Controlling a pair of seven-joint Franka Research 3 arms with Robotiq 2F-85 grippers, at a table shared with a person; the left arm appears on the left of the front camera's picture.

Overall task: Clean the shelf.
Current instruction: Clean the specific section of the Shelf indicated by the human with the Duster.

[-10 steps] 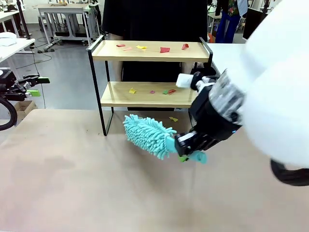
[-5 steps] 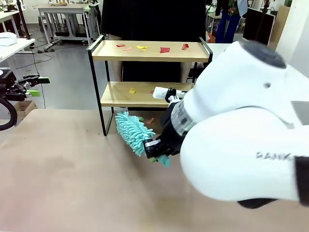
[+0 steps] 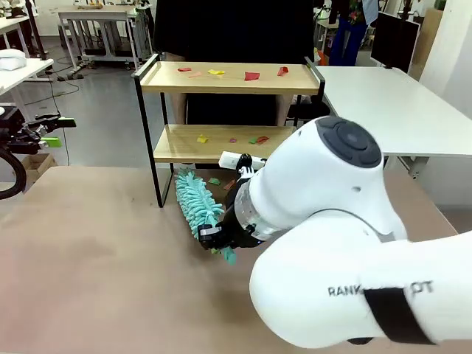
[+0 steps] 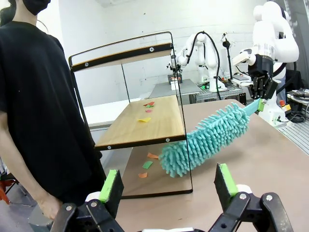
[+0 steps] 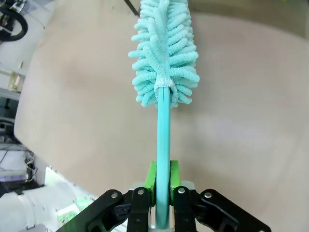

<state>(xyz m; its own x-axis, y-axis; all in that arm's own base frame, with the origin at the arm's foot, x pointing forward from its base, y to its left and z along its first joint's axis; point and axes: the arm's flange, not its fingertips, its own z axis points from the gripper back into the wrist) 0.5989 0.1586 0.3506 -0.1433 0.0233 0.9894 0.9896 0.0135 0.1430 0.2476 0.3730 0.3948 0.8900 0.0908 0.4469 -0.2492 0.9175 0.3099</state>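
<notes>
Well, nearest to me the right gripper [image 5: 162, 176] has its green pads clamped on the teal handle [image 5: 163, 140] of a microfibre duster [image 5: 164, 53]. The fluffy head runs away from the wrist, and its tip is cut off by the top edge of the right wrist view. In the front view the right arm [image 3: 332, 221] bulks so large that it covers the near right part of the brown table [image 3: 88, 258], and I cannot make out the shelf's right legs behind it. The duster head points toward the shelf [image 3: 228, 87], with its tip low, just under the front of the lower board. I cannot tell whether the fibres touch the table or the frame. The left gripper [image 4: 168, 182] hangs off to the left side with its fingers spread wide and nothing between them, looking at the shelf end-on. The shelf stands at the far edge of the brown table. Small coloured scraps [image 3: 252, 75] lie on both of its boards, and a few more are on the table beneath it. They are too small for me to say what they are made of. Behind the shelf stands a person in black [image 3: 236, 29], cut off at the top of the front view. A white table [image 3: 383, 96] lies beyond to the right.
</notes>
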